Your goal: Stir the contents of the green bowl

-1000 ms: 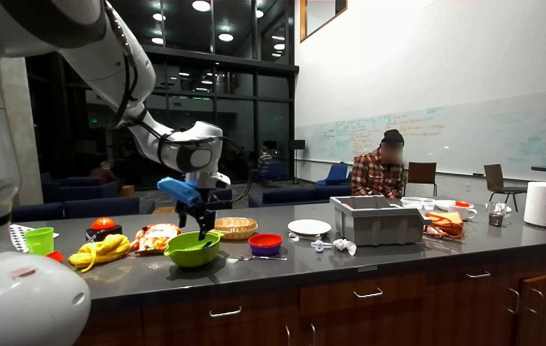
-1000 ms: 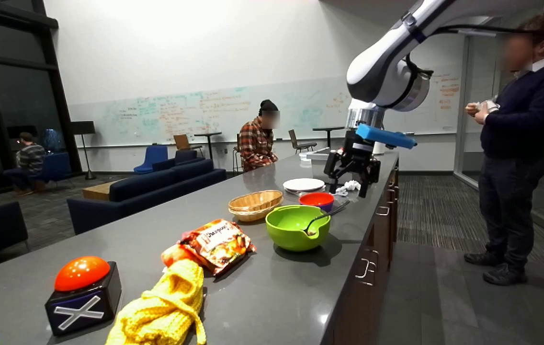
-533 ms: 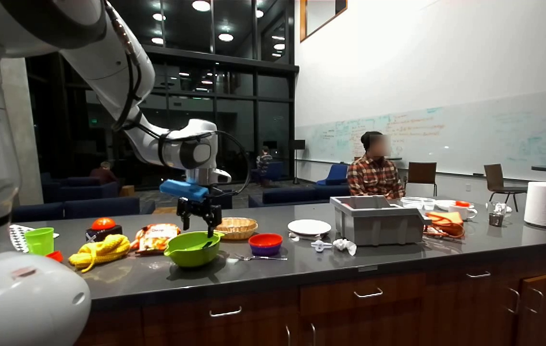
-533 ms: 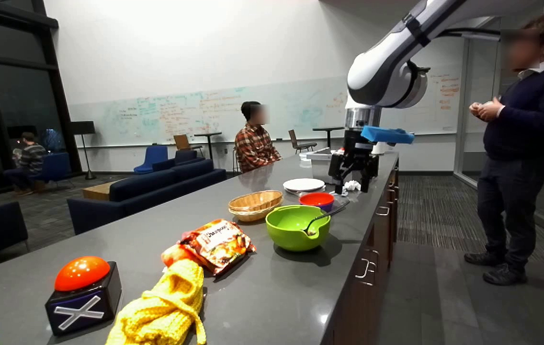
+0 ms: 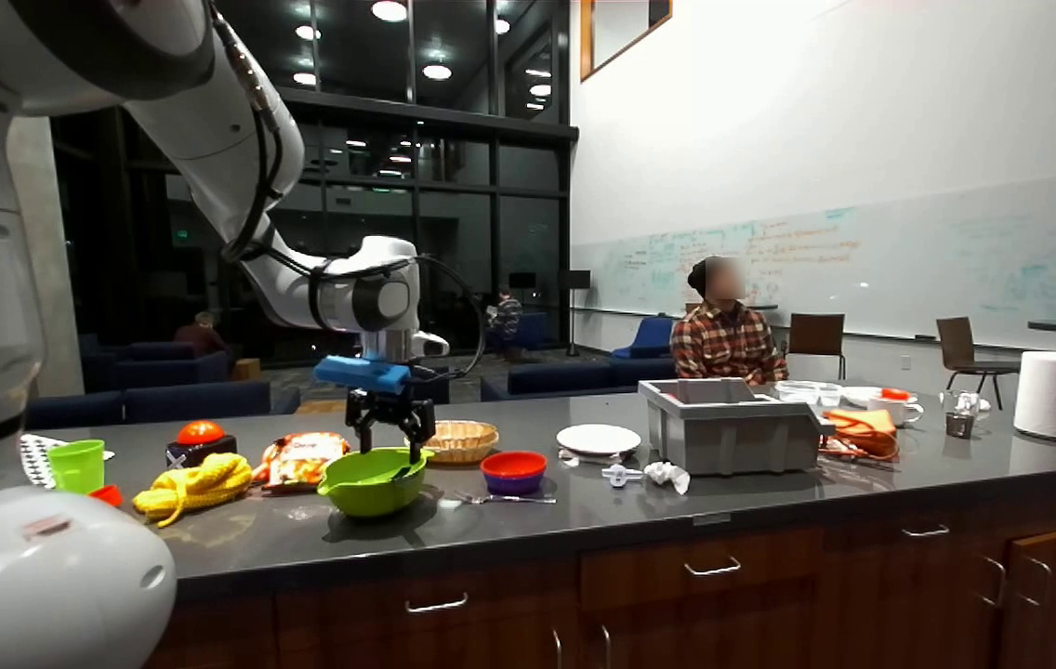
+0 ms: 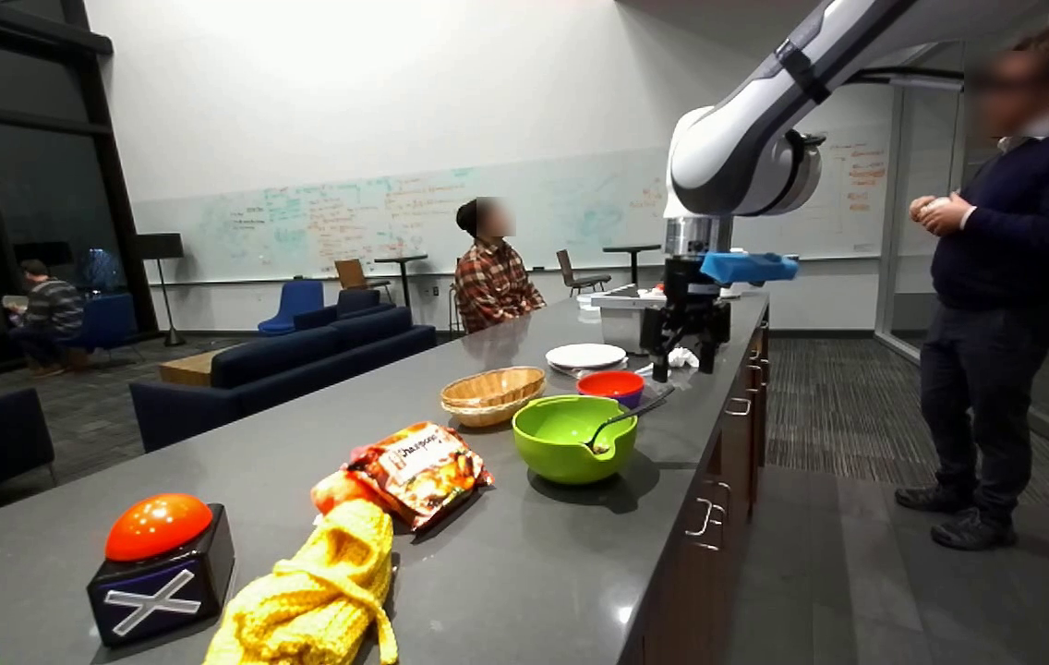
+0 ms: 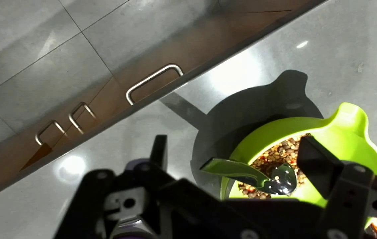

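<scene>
The wide lime-green bowl [image 5: 372, 494] stands upright on the dark counter; it also shows in an exterior view [image 6: 571, 460] and in the wrist view [image 7: 357, 151]. A dark spoon [image 7: 241, 172] rests in it among brown and yellow beans or grains [image 7: 283, 149], its handle leaning over the rim; the handle also shows in an exterior view [image 6: 633, 414]. My gripper [image 7: 235, 146] is open and empty, pointing down above the bowl and spoon. The spoon lies between its fingers in the wrist view, not gripped. The gripper also shows in both exterior views [image 5: 390, 450] [image 6: 683, 371].
A red bowl on a purple one [image 5: 514, 471], a fork [image 5: 509, 500] and a wicker basket [image 5: 458, 441] are near the bowl. A snack bag [image 6: 418, 471] and yellow knitted item [image 6: 312, 591] lie opposite. A grey bin [image 5: 732, 437] stands farther along. The counter edge is close.
My gripper has turned from tilted to upright and shifted slightly, its fingers now pointing straight down and still open. The bowl and spoon have not moved.
</scene>
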Motion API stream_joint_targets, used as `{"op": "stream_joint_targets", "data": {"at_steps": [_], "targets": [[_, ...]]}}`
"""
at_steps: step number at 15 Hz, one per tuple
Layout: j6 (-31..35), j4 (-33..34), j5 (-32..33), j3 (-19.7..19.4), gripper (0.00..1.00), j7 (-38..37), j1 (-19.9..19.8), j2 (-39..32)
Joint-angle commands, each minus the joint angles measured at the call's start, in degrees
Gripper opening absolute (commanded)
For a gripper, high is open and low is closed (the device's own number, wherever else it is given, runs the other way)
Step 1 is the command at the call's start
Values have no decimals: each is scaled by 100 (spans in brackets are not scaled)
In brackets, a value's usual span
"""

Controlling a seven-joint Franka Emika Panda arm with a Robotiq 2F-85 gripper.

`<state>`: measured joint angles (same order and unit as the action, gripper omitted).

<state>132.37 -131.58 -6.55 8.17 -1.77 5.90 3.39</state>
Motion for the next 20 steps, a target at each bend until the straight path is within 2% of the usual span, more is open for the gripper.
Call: {"op": "stream_joint_targets", "data": {"at_steps": [1, 9, 11, 12, 17, 18, 19, 20], "targets": [[76, 118, 36, -126, 100, -37, -28, -266], [329, 169, 230, -195, 100, -113, -15, -230], [57, 209, 308, -146, 100, -96, 42, -136], [222, 221, 157, -189, 100, -7, 0, -315], [165, 231, 182, -147, 100, -7, 49, -253], [133, 253, 344, -146, 100, 67, 46, -270], [-53, 341, 99, -161, 100, 687, 46, -319], [-99, 393, 188, -182, 100, 1087, 27, -337]]}}
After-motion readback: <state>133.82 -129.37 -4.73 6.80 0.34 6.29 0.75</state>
